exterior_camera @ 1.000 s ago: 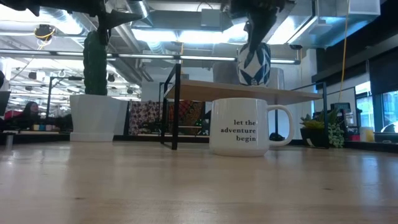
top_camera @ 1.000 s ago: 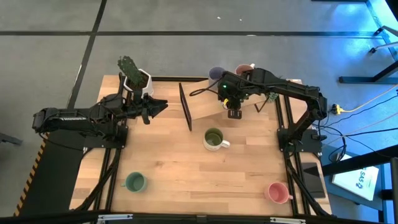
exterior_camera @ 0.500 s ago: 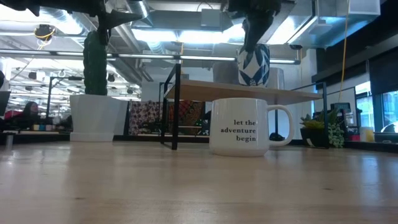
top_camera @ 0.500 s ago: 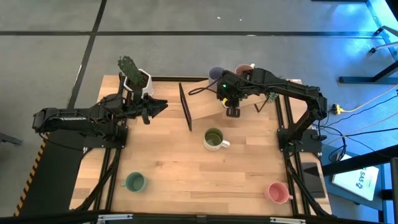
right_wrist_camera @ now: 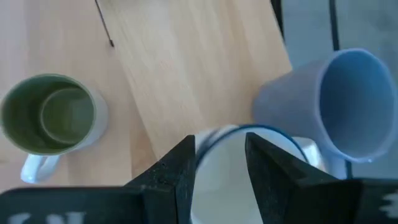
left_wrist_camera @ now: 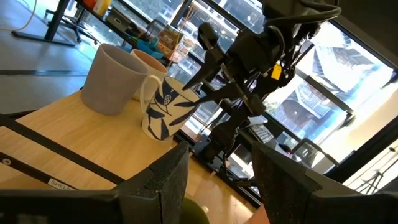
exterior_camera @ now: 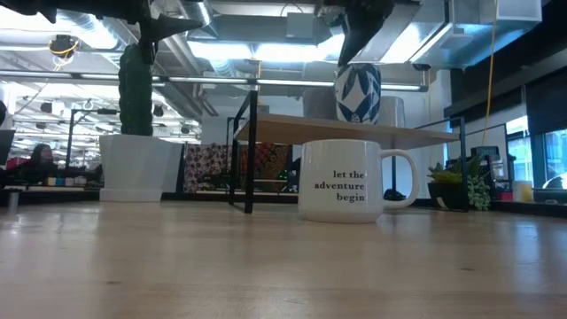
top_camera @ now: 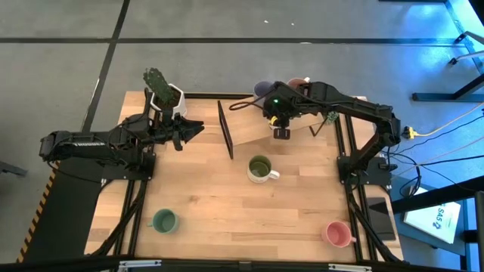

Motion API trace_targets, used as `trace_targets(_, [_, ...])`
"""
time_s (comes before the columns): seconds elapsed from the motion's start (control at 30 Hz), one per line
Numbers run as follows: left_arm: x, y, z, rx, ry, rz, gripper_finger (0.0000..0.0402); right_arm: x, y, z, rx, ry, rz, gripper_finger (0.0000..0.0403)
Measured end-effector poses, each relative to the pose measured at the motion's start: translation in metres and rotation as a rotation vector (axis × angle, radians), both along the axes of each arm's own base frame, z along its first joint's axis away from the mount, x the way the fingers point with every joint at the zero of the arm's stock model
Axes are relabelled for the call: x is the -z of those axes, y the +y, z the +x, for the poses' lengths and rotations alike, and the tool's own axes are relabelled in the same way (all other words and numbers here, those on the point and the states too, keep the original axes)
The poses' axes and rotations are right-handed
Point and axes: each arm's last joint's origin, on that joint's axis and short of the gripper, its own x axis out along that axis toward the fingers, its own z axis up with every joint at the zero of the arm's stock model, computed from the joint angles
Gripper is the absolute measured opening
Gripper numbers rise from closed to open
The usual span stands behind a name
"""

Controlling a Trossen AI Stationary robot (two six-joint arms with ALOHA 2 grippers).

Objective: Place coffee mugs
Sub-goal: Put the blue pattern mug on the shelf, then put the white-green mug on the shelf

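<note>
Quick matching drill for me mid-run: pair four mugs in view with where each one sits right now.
Things:
1. blue-patterned white mug
2. olive-green mug
3. teal mug
4. pink mug

Places:
A. table's near-left area
B. on the raised wooden shelf, right gripper above it
C. table's near-right corner
D. middle of the table, just in front of the shelf

Pairs: 1-B, 2-D, 3-A, 4-C
</note>
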Motion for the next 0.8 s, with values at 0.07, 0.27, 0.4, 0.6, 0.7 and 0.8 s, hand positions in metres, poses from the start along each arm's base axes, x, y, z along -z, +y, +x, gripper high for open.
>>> trace_targets(0.07, [0.000,0.000,0.000,0.000,0.000,0.000,0.0170,-0.002,0.000,-0.003,0.007,-0.001,-0.013,0.0127])
trace_targets(0.27, [0.000,0.000,0.000,0.004,0.000,0.000,0.0170,-0.019,0.009,-0.019,-0.017,-0.063,0.013,0.0127])
trace_targets(0.4, [0.000,-0.001,0.000,0.023,0.001,0.004,0.0170,-0.038,0.026,-0.035,-0.042,-0.144,0.042,0.0127])
trace_targets(0.6, [0.000,-0.001,0.000,0.042,0.001,0.004,0.0170,-0.044,0.062,-0.056,-0.046,-0.094,0.091,0.0127])
trace_targets(0.7, [0.000,-0.002,0.000,0.058,0.002,0.006,0.0170,-0.027,0.090,-0.051,-0.113,-0.023,0.067,0.0127])
trace_targets(0.8, [0.000,-0.002,0.001,0.064,0.002,0.006,0.0170,0.007,0.119,-0.038,-0.215,0.014,0.061,0.0127])
